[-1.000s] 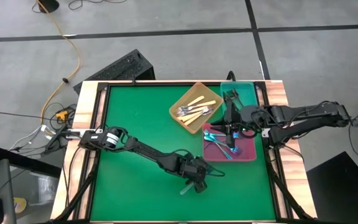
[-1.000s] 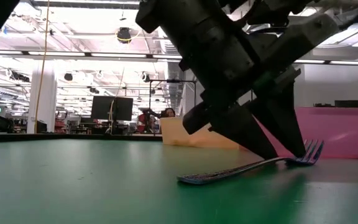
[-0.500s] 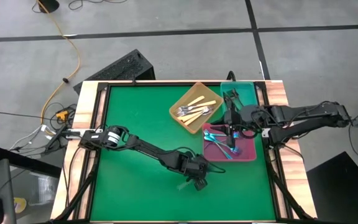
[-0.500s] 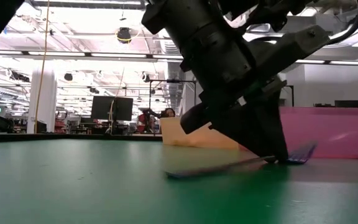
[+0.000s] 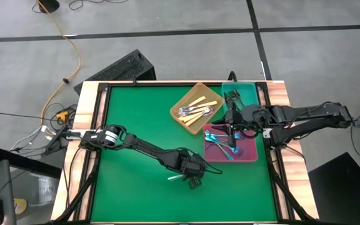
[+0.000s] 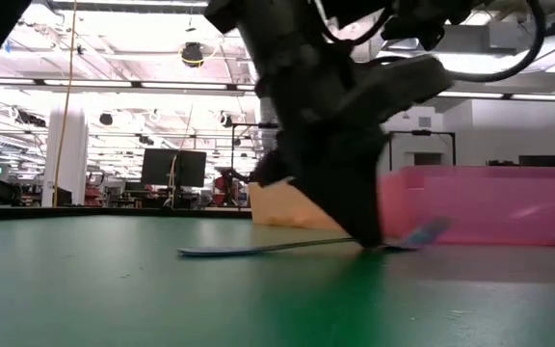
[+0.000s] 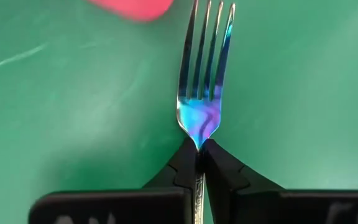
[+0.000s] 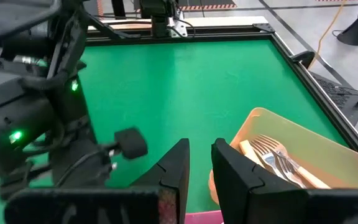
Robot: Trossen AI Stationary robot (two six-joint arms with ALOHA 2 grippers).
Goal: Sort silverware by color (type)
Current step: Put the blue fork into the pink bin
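the left gripper (image 7: pixel 199 163) is clamped on the neck of a blue fork (image 7: pixel 205 81), low over the green mat (image 5: pixel 142 137) just beside the pink tray (image 5: pixel 250 154). in the low view the fork (image 6: pixel 277 247) lies nearly flat at the mat. the right gripper (image 8: pixel 199 163) hovers over the pink tray, fingers a narrow gap apart, holding nothing visible. more blue forks (image 5: pixel 220 144) lie in that tray. cream forks (image 5: pixel 195 110) fill the orange tray (image 5: pixel 181 120). the teal tray (image 5: pixel 250 94) sits behind the right arm.
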